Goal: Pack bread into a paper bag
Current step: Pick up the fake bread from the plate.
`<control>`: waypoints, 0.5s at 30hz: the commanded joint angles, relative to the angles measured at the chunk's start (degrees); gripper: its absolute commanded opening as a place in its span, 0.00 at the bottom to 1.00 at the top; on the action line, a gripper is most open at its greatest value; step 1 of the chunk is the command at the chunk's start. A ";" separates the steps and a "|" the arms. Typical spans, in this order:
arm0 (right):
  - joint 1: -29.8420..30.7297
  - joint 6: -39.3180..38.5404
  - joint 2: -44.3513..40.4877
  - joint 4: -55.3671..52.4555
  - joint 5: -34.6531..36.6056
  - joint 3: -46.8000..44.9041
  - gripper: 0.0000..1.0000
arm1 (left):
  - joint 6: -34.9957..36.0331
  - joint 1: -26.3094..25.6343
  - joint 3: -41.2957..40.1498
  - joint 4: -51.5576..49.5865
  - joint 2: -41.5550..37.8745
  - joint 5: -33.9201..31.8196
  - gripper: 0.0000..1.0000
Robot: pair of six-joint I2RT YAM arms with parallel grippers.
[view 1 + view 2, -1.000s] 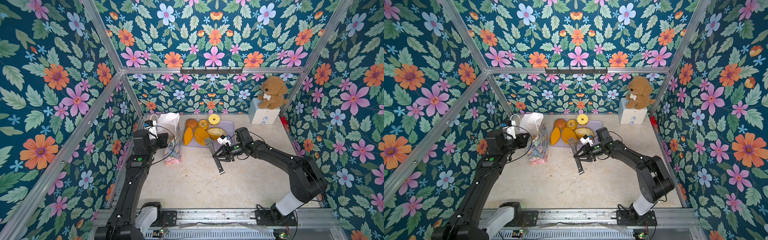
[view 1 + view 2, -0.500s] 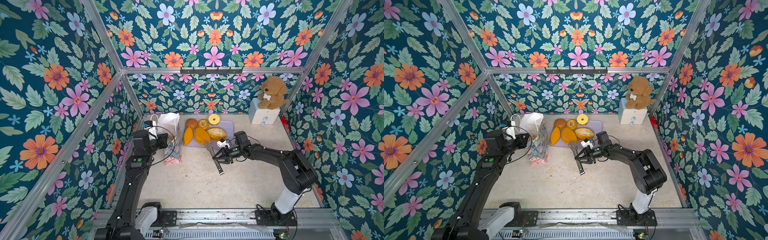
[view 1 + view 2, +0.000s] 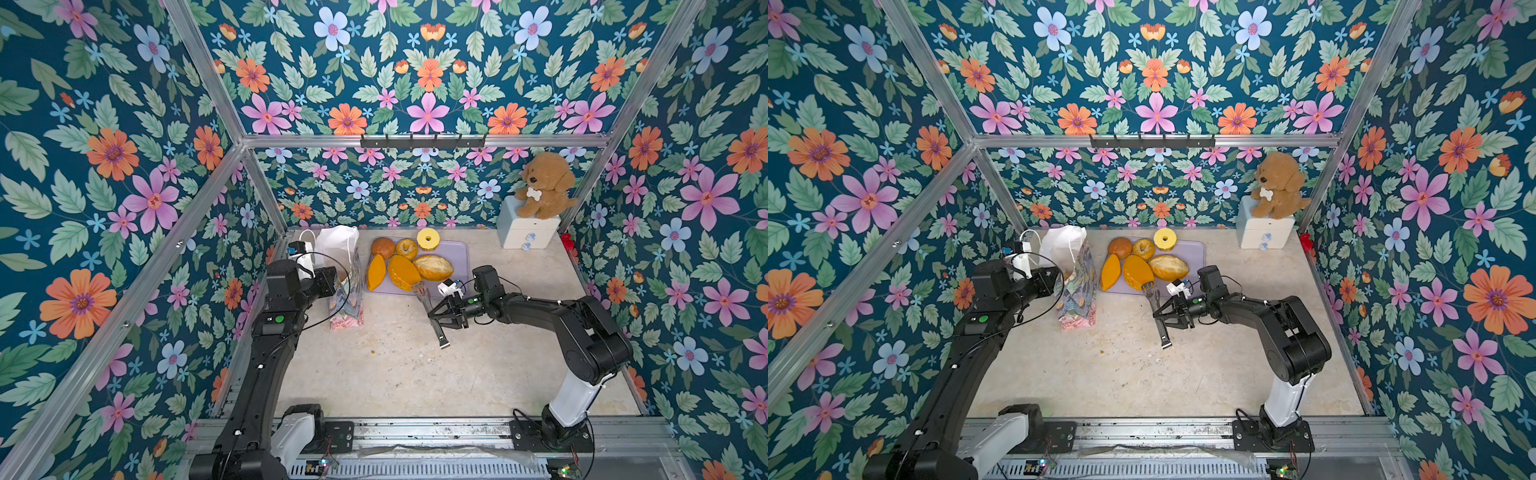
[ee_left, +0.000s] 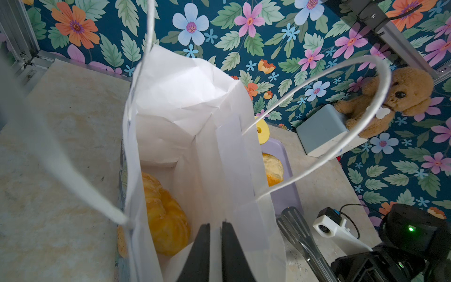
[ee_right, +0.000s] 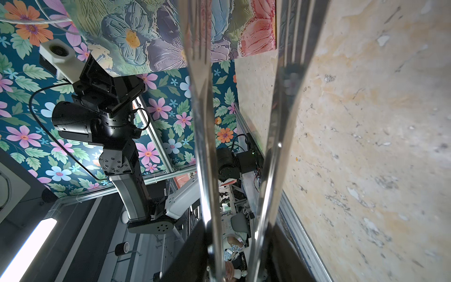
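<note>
Starting nearest, at mid-tabletop [image 3: 386, 374]: found metal tongs [image 3: 441, 336] clamped across their middle by the right tool [image 3: 435, 316], jaws part-way apart and pressed on both arms, slotted tips reaching the near edge of the lilac tray [image 3: 459, 253]. Farther left, found the left tool [image 4: 216, 234] pinching the near rim of the paper bag [image 3: 337, 245], jaws almost closed on the paper. Saw the bag upright and open, knobbly golden bread [image 4: 166, 219] at its bottom. Noted on the tray, just right of the bag: orange oval loaves [image 3: 402, 272], a golden loaf [image 3: 433, 267], a brown bun [image 3: 382, 247], a small ring [image 3: 406, 248], a yellow ring [image 3: 428, 238]. Spotted far right a plush dog [image 3: 544, 185] atop a drawer box [image 3: 525, 232].
</note>
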 commanded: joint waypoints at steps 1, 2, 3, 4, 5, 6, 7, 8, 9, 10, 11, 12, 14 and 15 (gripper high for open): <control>-0.10 -0.11 0.77 2.06 -1.41 0.02 0.41 | 0.59 0.05 -0.30 -1.36 0.14 0.01 0.16; -0.13 -0.37 1.01 1.93 -1.45 -0.06 0.41 | 0.54 0.00 -0.30 -1.39 0.22 0.01 0.16; -0.12 -0.59 1.07 1.83 -1.46 -0.16 0.41 | 0.59 0.05 -0.30 -1.39 0.19 -0.04 0.16; -0.22 -0.63 1.32 1.82 -1.44 -0.21 0.41 | 0.54 0.05 -0.30 -1.34 0.23 -0.05 0.16; -0.20 -0.67 1.36 1.90 -1.44 -0.39 0.41 | 0.58 0.05 -0.27 -1.34 0.26 -0.05 0.16; -0.29 -0.78 1.41 1.96 -1.35 -0.50 0.41 | 0.59 0.05 -0.22 -1.34 0.30 -0.03 0.16; -0.38 -0.92 1.41 1.80 -1.39 -0.61 0.41 | 0.59 0.04 -0.21 -1.33 0.25 -0.08 0.16; -0.58 -1.06 1.41 1.65 -1.39 -0.73 0.41 | 0.65 -0.01 -0.21 -1.30 0.39 -0.08 0.16; -0.68 -1.45 1.47 1.35 -1.39 -0.75 0.41 | 0.61 0.05 -0.25 -1.30 0.38 -0.05 0.16; -0.99 -1.76 1.51 0.96 -1.39 -0.73 0.41 | 0.68 0.05 -0.21 -1.21 0.48 -0.03 0.16; -1.15 -1.96 1.66 0.93 -1.37 -0.70 0.41 | 0.63 0.05 -0.21 -1.19 0.55 -0.03 0.16; -1.34 -2.04 1.81 0.94 -1.41 -0.57 0.41 | 0.58 0.05 -0.23 -1.07 0.60 -0.01 0.16; -1.55 -2.18 2.49 0.94 -1.65 -0.20 0.41 | 0.59 0.01 -0.30 -1.00 0.79 0.20 0.16; -1.59 -2.15 2.77 0.94 -1.74 -0.02 0.41 | 0.59 0.04 -0.30 -1.03 0.83 0.25 0.16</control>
